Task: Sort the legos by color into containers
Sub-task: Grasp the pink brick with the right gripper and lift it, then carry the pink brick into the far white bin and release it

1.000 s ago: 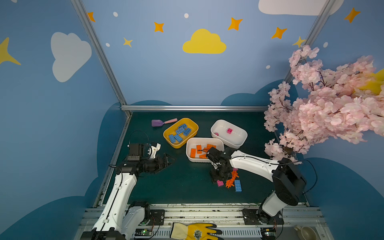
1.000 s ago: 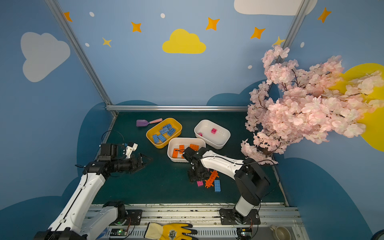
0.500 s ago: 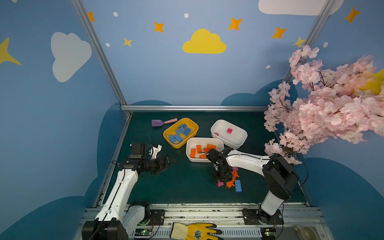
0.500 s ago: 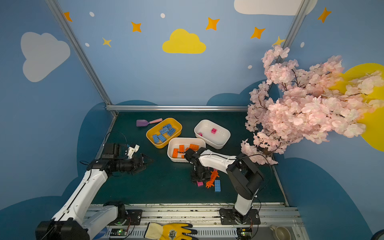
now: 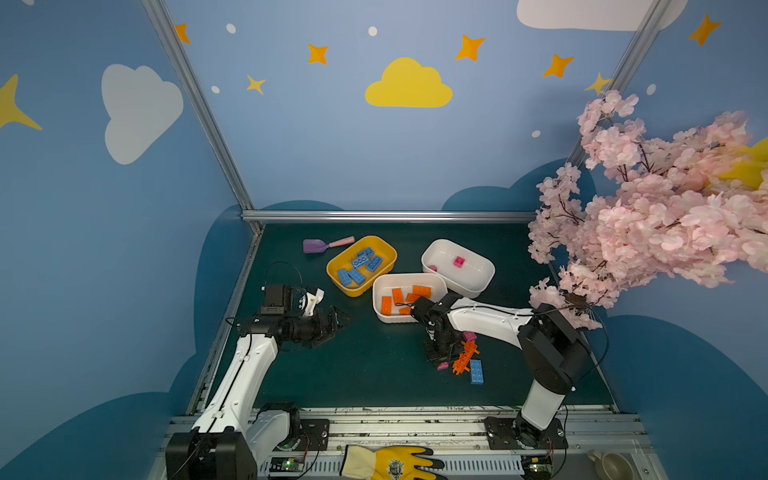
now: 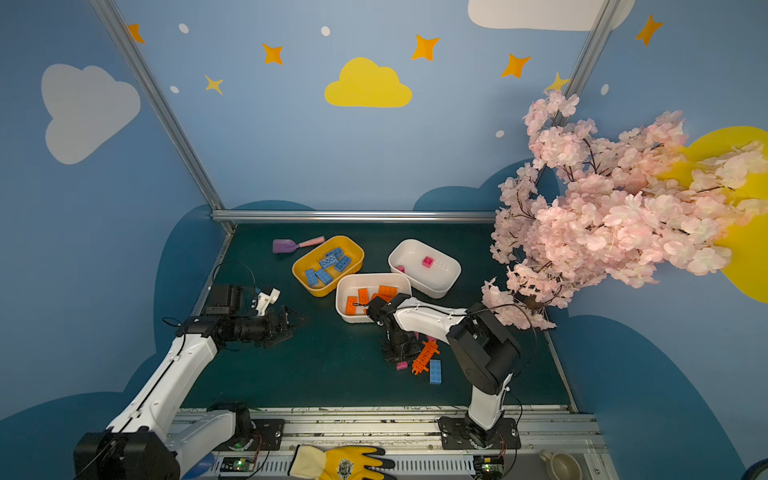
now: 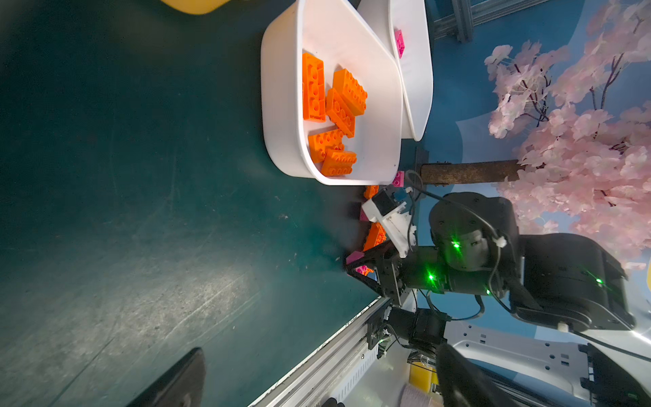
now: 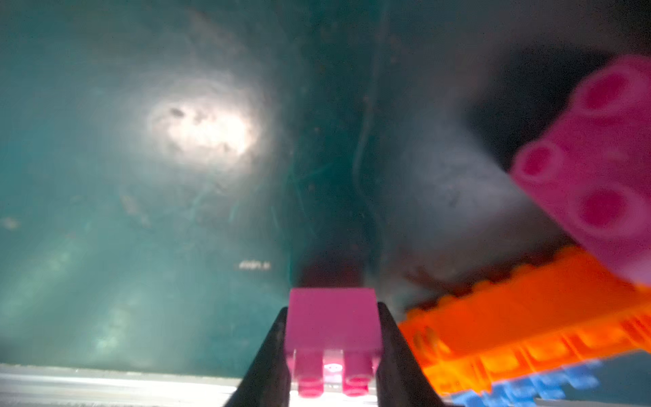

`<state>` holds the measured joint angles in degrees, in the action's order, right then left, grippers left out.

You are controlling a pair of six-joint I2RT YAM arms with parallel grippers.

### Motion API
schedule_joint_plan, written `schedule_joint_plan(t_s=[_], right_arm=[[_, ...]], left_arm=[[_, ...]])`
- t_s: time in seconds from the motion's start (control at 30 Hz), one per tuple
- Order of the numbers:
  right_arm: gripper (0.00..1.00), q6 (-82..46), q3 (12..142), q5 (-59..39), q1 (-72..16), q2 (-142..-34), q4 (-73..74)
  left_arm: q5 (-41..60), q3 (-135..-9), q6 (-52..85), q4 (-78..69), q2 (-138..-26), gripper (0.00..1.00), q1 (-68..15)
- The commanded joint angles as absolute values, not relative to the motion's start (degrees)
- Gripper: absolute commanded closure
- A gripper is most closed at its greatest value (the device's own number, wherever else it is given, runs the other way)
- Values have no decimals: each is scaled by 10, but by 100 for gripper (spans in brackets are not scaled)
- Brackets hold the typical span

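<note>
Right wrist view blurry (loose pink brick [image 8: 591, 169] soft); glare on mat [image 8: 208, 130].

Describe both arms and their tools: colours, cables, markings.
The left arm and right arm match: white shells, black joints, thin black cables looping alongside. Green lights dot the right arm's joints. The left tool and right tool have slim black fingers, plus a white camera bracket.

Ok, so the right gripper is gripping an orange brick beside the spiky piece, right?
Not orange. The right wrist view shows the right gripper shut on a pink brick, one finger against each side of it, beside the spiky piece.
</note>
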<state>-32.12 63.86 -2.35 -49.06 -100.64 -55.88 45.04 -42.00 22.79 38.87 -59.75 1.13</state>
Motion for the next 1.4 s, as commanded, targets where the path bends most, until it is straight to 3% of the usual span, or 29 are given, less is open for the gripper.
schedule_joint_plan(t_s=[0.0, 0.2, 0.4, 0.67, 1.0, 1.17, 1.3, 1.37], right_arm=[[80, -323, 648, -4, -487, -944, -599], [81, -281, 705, -4, -414, -882, -639], [81, -207, 815, -5, -295, -925, -637], [81, -197, 1011, -25, -190, -1094, -605], [79, -239, 1254, -41, -163, -1316, -597], [77, -256, 1308, -43, -158, -1382, -565], [68, -262, 1335, -43, -156, -1411, -552], [55, -260, 1342, -42, -156, -1410, -553]], left_arm=[[454, -442, 214, 393, -591, 0, 14], [457, -452, 214, 401, -586, 0, 14], [485, -454, 249, 376, -579, 0, 12], [498, -481, 272, 355, -586, 0, 7], [500, -503, 273, 352, -612, 0, 4], [498, -503, 269, 359, -614, 0, 4], [496, -500, 261, 369, -611, 0, 4], [496, -499, 259, 373, -611, 0, 4]])
